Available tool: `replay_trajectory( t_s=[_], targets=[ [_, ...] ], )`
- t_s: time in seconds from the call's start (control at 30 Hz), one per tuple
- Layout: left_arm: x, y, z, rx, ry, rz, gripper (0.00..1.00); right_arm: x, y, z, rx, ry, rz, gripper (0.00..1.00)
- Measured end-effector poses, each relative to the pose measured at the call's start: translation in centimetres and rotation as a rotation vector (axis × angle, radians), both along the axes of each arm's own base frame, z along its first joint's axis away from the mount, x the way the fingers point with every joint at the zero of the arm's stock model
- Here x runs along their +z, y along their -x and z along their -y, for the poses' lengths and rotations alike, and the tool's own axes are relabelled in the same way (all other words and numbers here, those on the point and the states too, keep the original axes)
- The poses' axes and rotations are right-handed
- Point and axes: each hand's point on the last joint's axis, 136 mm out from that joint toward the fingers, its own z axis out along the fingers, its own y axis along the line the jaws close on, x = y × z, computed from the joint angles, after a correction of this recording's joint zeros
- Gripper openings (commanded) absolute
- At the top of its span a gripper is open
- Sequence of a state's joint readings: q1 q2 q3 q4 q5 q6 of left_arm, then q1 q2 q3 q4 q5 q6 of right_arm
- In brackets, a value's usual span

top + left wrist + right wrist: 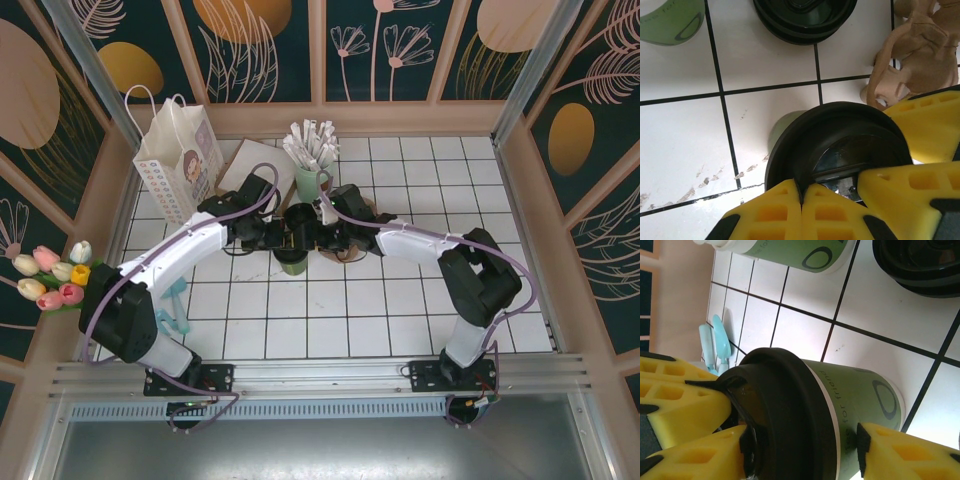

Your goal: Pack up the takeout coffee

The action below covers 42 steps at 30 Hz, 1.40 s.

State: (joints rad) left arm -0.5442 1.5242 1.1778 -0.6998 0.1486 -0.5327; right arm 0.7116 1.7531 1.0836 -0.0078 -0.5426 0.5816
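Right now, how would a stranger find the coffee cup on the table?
On the white tiled table, find the cup of white sticks at the back. Just in front of it stands the coffee: the one green cup closed with a dark lid.

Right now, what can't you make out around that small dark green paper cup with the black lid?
Top view: the left gripper and right gripper cover the back part of the small dark green paper cup's lid.
Left wrist view: a crumpled tan lump, cut by the edge, unidentifiable.
Right wrist view: whether the right gripper squeezes the cup; the bottom edge crops its yellow fingers.
Everywhere: its contents, under the black round lid.
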Motion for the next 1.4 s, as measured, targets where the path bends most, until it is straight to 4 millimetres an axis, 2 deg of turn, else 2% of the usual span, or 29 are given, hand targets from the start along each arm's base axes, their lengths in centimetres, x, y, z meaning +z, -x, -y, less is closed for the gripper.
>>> replay_trajectory(
  t_s=[0.07, 0.2, 0.3, 0.37, 0.43, 0.47, 0.53, 0.6, 0.77, 0.87, 1.4],
  targets=[
    [0.0, 0.0, 0.0, 0.0, 0.0, 0.0, 0.13, 0.0, 0.0, -0.1, 0.0, 0.001, 0.002, 0.5],
    [0.5, 0.3, -0.1, -0.003, 0.012, 0.011, 0.31, 0.1, 0.0, -0.1, 0.002, 0.006, 0.009, 0.49],
    [2.2, 0.6, 0.4, -0.017, 0.068, 0.044, 0.47, 0.2, -0.2, -0.1, -0.003, 0.01, 0.015, 0.49],
    [3.6, 0.9, 0.7, -0.025, 0.116, 0.085, 0.53, 0.2, -0.2, -0.2, -0.003, 0.013, 0.018, 0.49],
    [4.6, 1.4, 0.8, -0.03, 0.165, 0.118, 0.56, 0.2, -0.1, -0.2, 0.0, 0.018, 0.023, 0.49],
    [5.0, 1.6, 0.9, -0.033, 0.194, 0.132, 0.55, 0.2, -0.1, -0.2, 0.002, 0.021, 0.025, 0.48],
    [5.1, 2.1, 0.9, -0.033, 0.242, 0.14, 0.48, 0.3, -0.2, -0.2, 0.004, 0.023, 0.03, 0.48],
    [4.6, 2.3, 0.5, -0.017, 0.282, 0.13, 0.43, 0.2, -0.2, -0.2, 0.004, 0.024, 0.03, 0.48],
    [0.9, 2.4, -1.6, 0.097, 0.35, 0.041, 0.43, 0.2, -0.2, -0.1, 0.004, 0.032, 0.034, 0.47],
    [-0.1, 2.6, -1.9, 0.129, 0.388, 0.01, 0.43, 0.2, -0.3, -0.1, 0.003, 0.033, 0.035, 0.47],
    [0.5, 1.6, -2.5, 0.192, 0.55, 0.033, 0.33, 0.3, -0.2, -0.2, 0.003, 0.038, 0.04, 0.46]
  ],
)
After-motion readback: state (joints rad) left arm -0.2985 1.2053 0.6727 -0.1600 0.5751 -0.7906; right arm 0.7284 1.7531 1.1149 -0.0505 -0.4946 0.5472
